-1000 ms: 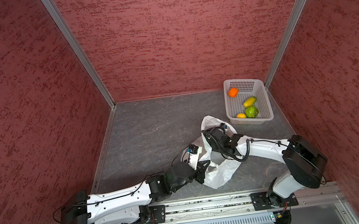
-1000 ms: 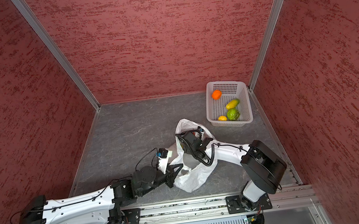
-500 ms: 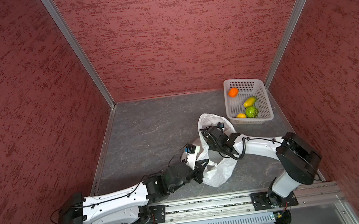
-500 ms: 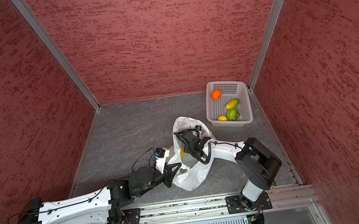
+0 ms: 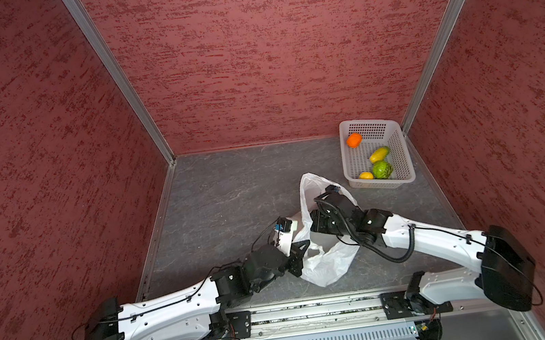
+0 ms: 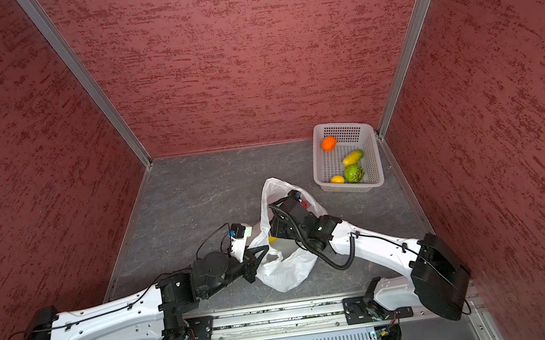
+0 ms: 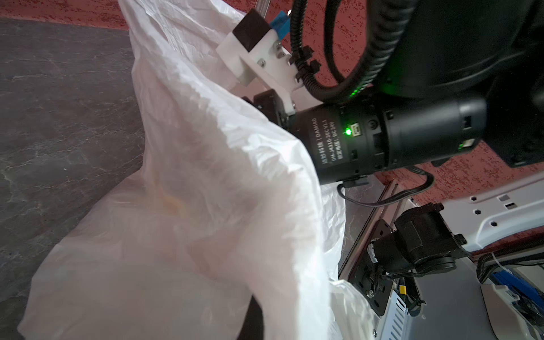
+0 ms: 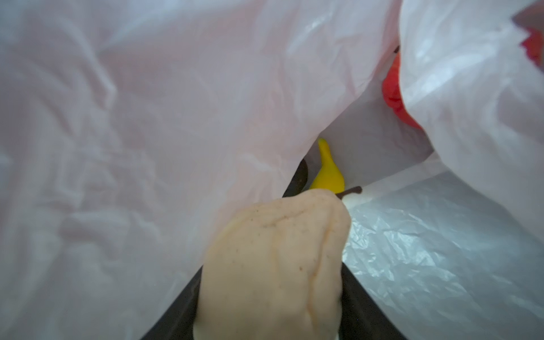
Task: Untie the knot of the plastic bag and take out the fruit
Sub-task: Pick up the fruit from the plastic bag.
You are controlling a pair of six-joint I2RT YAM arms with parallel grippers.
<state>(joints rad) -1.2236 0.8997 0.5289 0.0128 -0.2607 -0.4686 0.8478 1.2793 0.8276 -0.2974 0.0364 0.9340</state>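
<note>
The white plastic bag (image 5: 326, 264) (image 6: 284, 273) lies open near the front of the floor, and no knot shows. My left gripper (image 5: 301, 249) (image 7: 256, 321) is shut on the bag's near edge. My right gripper (image 6: 274, 231) (image 8: 294, 250) reaches into the bag's mouth and is shut on a beige fruit (image 8: 273, 265) with a brown stem. Deeper in the bag lie a yellow banana (image 8: 326, 173) (image 6: 272, 238) and a red fruit (image 8: 393, 88). Bag film covers much of both wrist views.
A white perforated basket (image 5: 398, 161) (image 6: 331, 166) stands at the back right by the wall, holding an orange (image 5: 354, 140), a yellow-green mango (image 5: 380, 154), a bumpy green fruit (image 5: 382, 170) and a lemon (image 5: 366, 175). Red walls enclose the floor; a rail runs along the front.
My right gripper has risen within the bag and its jaws have closed from wide open onto the beige fruit. The left arm drew slightly back, still holding the bag.
</note>
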